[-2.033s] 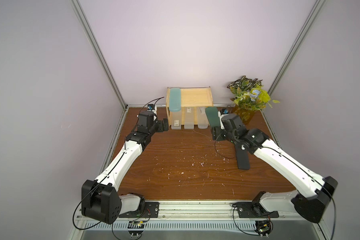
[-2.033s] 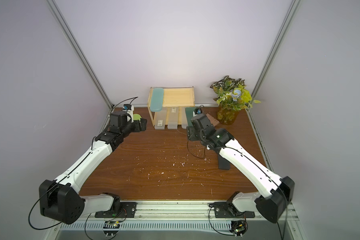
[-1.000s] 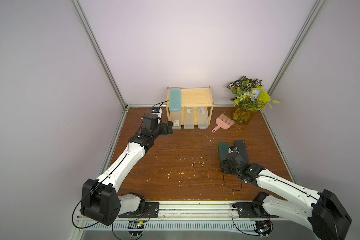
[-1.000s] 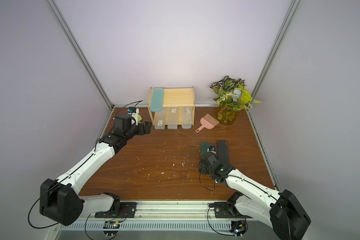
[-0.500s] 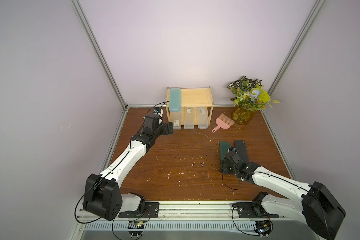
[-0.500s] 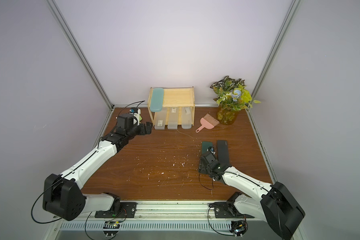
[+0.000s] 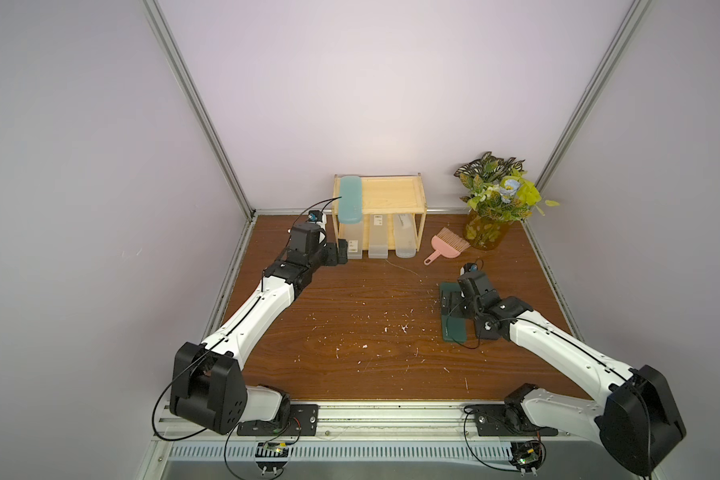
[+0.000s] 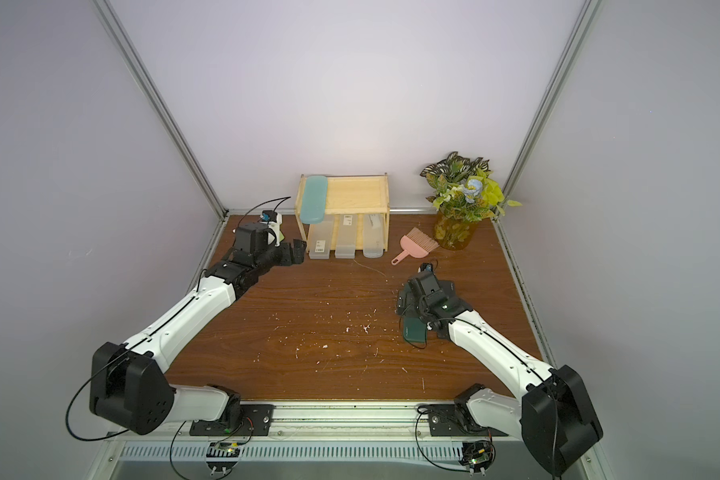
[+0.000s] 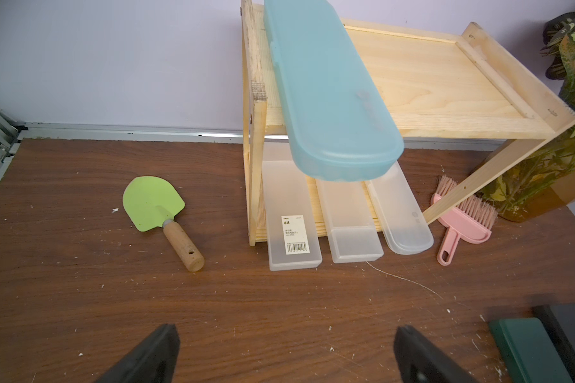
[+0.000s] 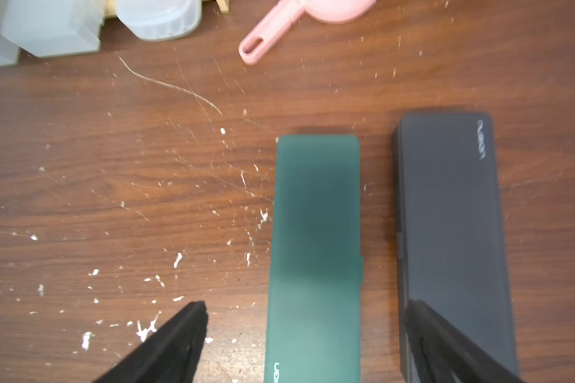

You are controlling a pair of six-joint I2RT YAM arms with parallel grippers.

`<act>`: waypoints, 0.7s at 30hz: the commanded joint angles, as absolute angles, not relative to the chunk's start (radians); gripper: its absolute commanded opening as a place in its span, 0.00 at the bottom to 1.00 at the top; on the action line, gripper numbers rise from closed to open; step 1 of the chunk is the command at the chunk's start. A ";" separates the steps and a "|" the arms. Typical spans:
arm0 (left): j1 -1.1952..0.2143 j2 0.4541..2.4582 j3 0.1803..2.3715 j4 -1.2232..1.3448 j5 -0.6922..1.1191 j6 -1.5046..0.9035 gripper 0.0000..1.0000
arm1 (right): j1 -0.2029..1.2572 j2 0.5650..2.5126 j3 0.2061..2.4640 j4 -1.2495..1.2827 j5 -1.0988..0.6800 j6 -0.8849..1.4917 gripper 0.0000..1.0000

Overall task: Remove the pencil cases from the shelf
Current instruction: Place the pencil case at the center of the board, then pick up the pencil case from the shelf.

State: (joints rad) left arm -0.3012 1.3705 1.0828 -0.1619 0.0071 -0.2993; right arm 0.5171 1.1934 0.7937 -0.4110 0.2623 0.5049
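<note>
As right gripper [image 10: 306, 305] (jaws wide) hangs over green case [image 10: 314, 215], arm [image 7: 558, 349] low

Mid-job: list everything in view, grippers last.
shelf: one, light wood, back of the table
teal pencil case: one, light teal, top tier, overhanging the front
frosted pencil cases: three, translucent, side by side, bottom tier
dark green pencil case: one, on the table
black pencil case: one, beside the dark green one
plant: one, green and yellow leaves, amber vase, back corner
hand brush: one, pink, between shelf and plant
spatula: one, green, wooden handle, left-arm side of shelf
left gripper: black, open, empty, facing the shelf
right gripper: black, open, above the dark green case
</note>
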 commanded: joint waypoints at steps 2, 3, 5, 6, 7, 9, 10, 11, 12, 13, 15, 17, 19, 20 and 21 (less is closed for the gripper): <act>-0.310 1.393 1.137 -0.178 0.017 -0.294 1.00 | 0.506 1.231 0.994 -0.470 0.260 0.384 0.99; -0.310 1.398 1.145 -0.181 0.018 -0.292 1.00 | 0.506 1.242 1.042 -0.475 0.257 0.370 0.99; -0.310 1.407 1.160 -0.188 0.017 -0.293 1.00 | 0.507 1.265 1.135 -0.477 0.240 0.341 0.99; -0.310 1.411 1.168 -0.190 0.015 -0.294 1.00 | 0.507 1.276 1.177 -0.476 0.232 0.328 0.99; -0.310 1.414 1.175 -0.192 0.015 -0.294 1.00 | 0.508 1.294 1.224 -0.473 0.220 0.317 0.99; -0.313 1.422 1.193 -0.193 0.011 -0.296 1.00 | 0.507 1.337 1.321 -0.476 0.199 0.297 0.99; -0.313 1.428 1.208 -0.194 0.009 -0.295 1.00 | 0.507 1.360 1.366 -0.481 0.192 0.293 0.99; -0.315 1.438 1.230 -0.199 0.009 -0.295 1.00 | 0.508 1.378 1.407 -0.483 0.185 0.290 0.99; -0.316 1.448 1.255 -0.204 0.011 -0.290 1.00 | 0.509 1.388 1.432 -0.480 0.179 0.290 0.99; -0.318 1.465 1.290 -0.216 0.015 -0.281 1.00 | 0.509 1.394 1.451 -0.471 0.170 0.291 0.99; -0.323 1.516 1.386 -0.261 0.014 -0.272 1.00 | 0.509 1.398 1.459 -0.450 0.156 0.295 0.99; -0.329 1.584 1.506 -0.296 0.013 -0.264 0.99 | 0.509 1.397 1.453 -0.436 0.149 0.297 0.99; -0.337 1.654 1.632 -0.330 -0.001 -0.258 1.00 | 0.509 1.395 1.439 -0.430 0.146 0.299 0.99; -0.340 1.700 1.700 -0.353 -0.014 -0.257 1.00 | 0.509 1.393 1.427 -0.427 0.143 0.300 0.99; -0.341 1.747 1.771 -0.378 -0.021 -0.258 1.00 | 0.508 1.389 1.415 -0.423 0.141 0.303 0.99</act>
